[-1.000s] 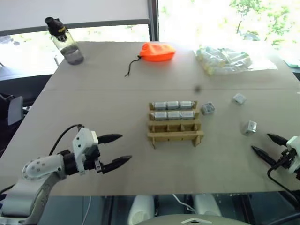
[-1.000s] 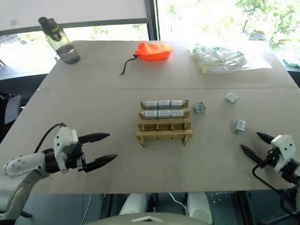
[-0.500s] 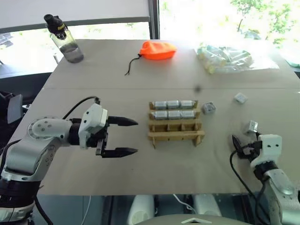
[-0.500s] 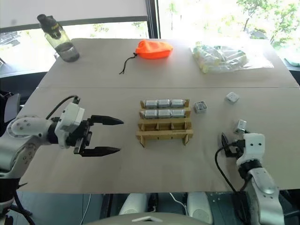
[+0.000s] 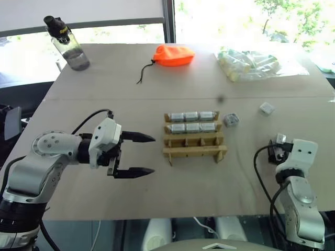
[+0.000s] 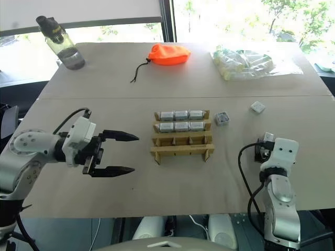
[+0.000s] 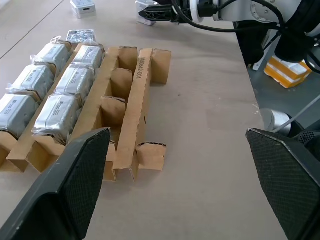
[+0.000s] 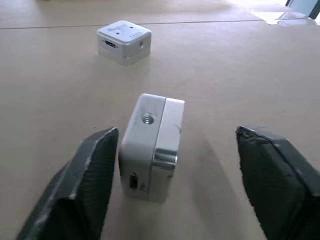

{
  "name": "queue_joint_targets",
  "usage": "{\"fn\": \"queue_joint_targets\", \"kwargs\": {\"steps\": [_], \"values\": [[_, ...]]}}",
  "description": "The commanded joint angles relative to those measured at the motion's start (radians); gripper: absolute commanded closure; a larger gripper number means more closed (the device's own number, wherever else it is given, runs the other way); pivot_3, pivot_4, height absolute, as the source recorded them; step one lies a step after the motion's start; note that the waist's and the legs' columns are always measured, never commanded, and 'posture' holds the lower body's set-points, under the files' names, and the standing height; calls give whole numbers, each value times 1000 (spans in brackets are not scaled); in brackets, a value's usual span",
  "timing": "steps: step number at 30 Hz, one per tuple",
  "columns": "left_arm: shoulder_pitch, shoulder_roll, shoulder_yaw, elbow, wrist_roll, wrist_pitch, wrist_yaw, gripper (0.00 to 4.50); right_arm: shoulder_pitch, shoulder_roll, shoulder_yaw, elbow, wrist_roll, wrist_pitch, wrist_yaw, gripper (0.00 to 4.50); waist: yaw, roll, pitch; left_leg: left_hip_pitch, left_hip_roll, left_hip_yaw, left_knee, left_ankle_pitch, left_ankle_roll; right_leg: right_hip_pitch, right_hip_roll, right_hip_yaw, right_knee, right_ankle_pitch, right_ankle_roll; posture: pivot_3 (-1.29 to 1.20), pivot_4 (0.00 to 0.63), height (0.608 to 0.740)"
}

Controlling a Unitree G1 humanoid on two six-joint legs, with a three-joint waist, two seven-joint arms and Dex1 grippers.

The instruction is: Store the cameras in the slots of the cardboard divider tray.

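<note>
The right gripper (image 8: 172, 170) sits low over the surface (image 5: 104, 89) with its fingers apart around a small silver camera (image 8: 151, 145); one finger lies close beside the camera, the other stands clear, so nothing is clamped. The left gripper (image 5: 140, 154) hovers spread wide, pointing at the cardboard divider tray (image 5: 194, 137) from its left. Six cameras fill the tray's two far rows; the near rows are bare. Another camera (image 5: 231, 120) lies just right of the tray, and one more (image 5: 267, 108) farther right.
</note>
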Motion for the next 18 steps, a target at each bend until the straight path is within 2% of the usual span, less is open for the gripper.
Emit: {"fn": "queue_joint_targets", "kwargs": {"steps": [1,3,4,7,9,15,18], "values": [[9,-4,35,-25,-8,-17,4,0,4,15,-4,-64,32,0,0,2821,-1,0,0,0,0,0,0,0,0,0,0,0,0,0,0,0,150,726],[9,-10,35,-24,-6,-22,6,0,-2,13,-6,-65,35,-1,0,3565,-1,0,0,0,0,0,0,0,0,0,0,0,0,0,0,0,150,726],[9,-14,34,-23,-5,-25,8,0,-6,11,-10,-66,34,-2,-3,3715,-1,0,0,0,0,0,0,0,0,0,0,0,0,0,0,0,150,726],[13,-19,35,-20,0,-32,6,0,-16,-23,-4,-71,38,-22,31,3715,-1,0,0,0,0,0,1,0,0,0,0,0,0,0,0,0,150,726],[20,-20,39,-20,-1,-33,6,0,-27,-72,21,-81,64,-36,110,3715,-1,0,0,0,0,0,1,0,0,0,0,0,0,0,0,0,150,726],[41,-24,58,-39,0,-35,36,0,-121,-293,140,-22,166,-129,496,3715,-5,-1,0,2,-1,2,1,0,0,0,2,0,1,0,0,0,150,726],[79,-22,98,-70,-20,-16,65,0,-210,-363,199,31,219,-172,666,3715,-3,-3,1,1,0,1,1,0,0,0,4,0,1,0,0,0,150,726]]}}
